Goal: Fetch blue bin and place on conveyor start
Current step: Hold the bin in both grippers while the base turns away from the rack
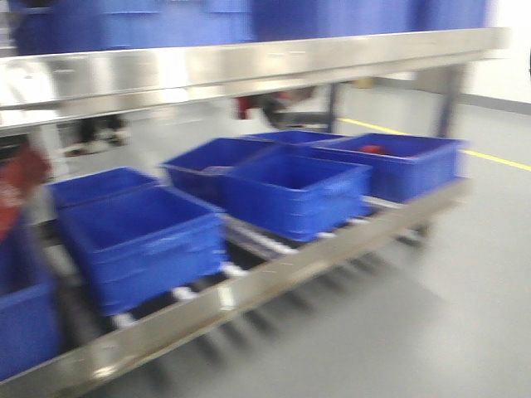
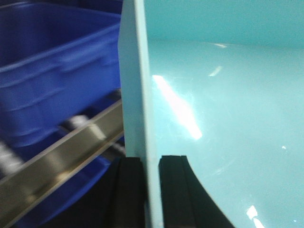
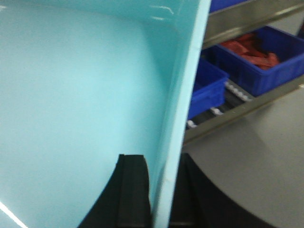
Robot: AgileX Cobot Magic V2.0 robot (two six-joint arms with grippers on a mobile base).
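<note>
On my left wrist feed, the left gripper (image 2: 151, 164) shows two matte black fingers (image 2: 173, 190). They are flat-topped, with a stepped ridge along each inner edge and outer sides flaring in a curve toward the base. The right gripper (image 3: 164, 160) looks the same: black, blocky, ridged.

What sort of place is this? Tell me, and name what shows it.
Probably a warehouse or factory: dark blue bins sit on a steel roller rack, and a yellow line is painted on the grey floor.
</note>
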